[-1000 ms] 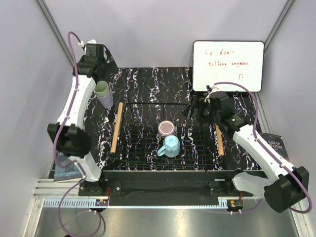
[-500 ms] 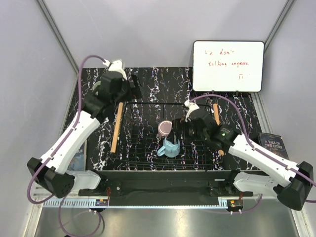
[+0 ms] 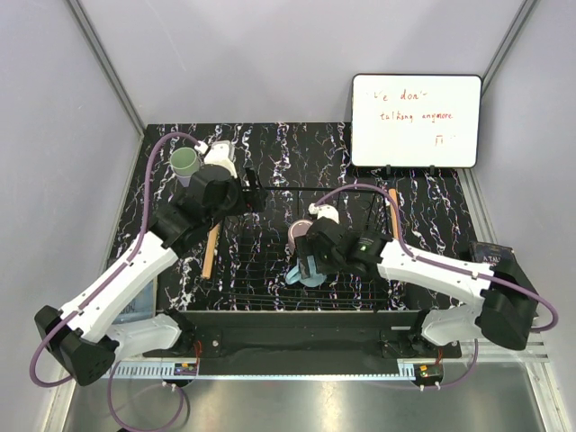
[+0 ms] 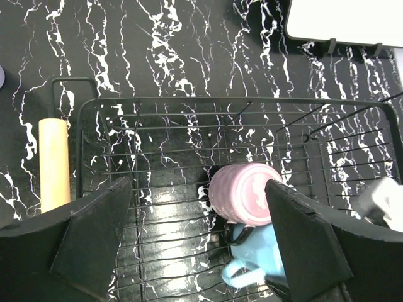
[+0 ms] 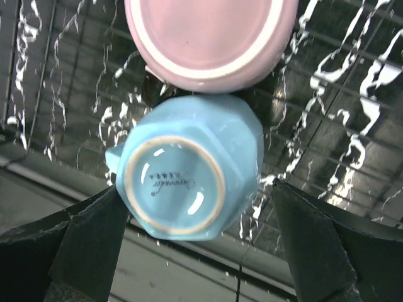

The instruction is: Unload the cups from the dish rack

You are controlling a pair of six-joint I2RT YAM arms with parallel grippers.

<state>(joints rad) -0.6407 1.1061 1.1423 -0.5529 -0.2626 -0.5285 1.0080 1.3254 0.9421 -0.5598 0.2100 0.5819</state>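
Observation:
The black wire dish rack (image 3: 261, 290) holds two upside-down cups: a mauve cup (image 3: 301, 232) and, just in front of it, a light blue mug (image 3: 312, 270). My right gripper (image 3: 309, 259) is open directly above the mug; in the right wrist view the mug (image 5: 186, 182) sits between its fingers (image 5: 88, 245), nearer the left one. My left gripper (image 3: 251, 193) is open and empty over the rack's back-left rim, looking down at the mauve cup (image 4: 245, 192) and mug (image 4: 261, 258). A pale green cup (image 3: 186, 162) sits nested in the lavender cup (image 3: 183, 179) on the table at back left, outside the rack.
A wooden bar (image 4: 53, 165) runs along the rack's left side, another along the right (image 3: 393, 209). A white whiteboard (image 3: 416, 120) stands at the back right. A book lies at each side of the table, left (image 3: 139, 304) and right (image 3: 493, 256).
The left arm swung from the back left, away from the nested cups, to the rack's back-left rim. The right gripper moved left from the rack's right side to above the blue mug.

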